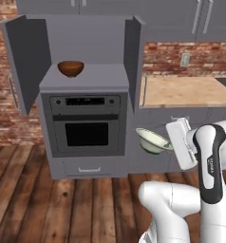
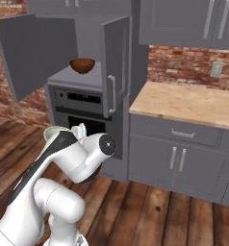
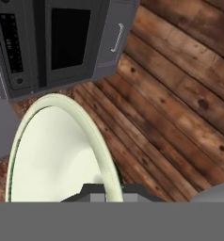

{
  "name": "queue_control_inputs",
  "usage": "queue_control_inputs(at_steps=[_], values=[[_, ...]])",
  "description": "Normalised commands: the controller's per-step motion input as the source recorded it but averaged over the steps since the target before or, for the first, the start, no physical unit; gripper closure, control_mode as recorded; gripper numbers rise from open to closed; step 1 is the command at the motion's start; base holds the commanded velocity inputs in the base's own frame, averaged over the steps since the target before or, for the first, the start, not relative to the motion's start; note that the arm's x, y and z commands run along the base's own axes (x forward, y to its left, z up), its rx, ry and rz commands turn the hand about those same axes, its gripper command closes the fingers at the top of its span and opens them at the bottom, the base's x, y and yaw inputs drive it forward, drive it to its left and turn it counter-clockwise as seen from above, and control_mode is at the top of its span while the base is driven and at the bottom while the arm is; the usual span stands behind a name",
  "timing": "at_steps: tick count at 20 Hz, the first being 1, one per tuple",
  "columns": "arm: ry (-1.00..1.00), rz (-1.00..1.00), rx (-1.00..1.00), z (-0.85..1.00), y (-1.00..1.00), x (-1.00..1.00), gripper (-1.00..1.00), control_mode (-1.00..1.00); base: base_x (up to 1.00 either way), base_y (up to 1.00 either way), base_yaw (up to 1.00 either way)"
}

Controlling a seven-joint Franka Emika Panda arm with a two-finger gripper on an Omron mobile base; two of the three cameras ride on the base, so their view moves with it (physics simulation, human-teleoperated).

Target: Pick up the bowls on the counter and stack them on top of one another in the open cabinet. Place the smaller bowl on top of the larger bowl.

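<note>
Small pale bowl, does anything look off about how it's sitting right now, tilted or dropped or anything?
The small pale bowl is tipped on its side in mid-air in front of the oven, clamped by its rim in the gripper, above the wooden floor. The brown bowl sits upright on the cabinet shelf. Nothing is dropped or broken.

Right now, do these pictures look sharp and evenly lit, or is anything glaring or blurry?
Left base view: flat, even light, a soft sheen on the brown bowl, no hard shadows. Right base view: the same, slightly soft. Hand view: the pale bowl looms very close and washed out, the floor grain crisp.
</note>
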Motion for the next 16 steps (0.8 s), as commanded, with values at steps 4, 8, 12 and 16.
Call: queue_control_inputs(at_steps=[4,8,12,16], values=[[0.00,0.00,0.00,0.00,0.00,0.00,1.00,1.00,0.62,0.18,-0.04],[0.00,0.00,0.00,0.00,0.00,0.00,1.00,1.00,0.53,0.33,-0.03],[0.00,0.00,0.00,0.00,0.00,0.00,1.00,1.00,0.39,0.55,0.00],[0.00,0.00,0.00,0.00,0.00,0.00,1.00,1.00,0.38,0.60,0.00]])
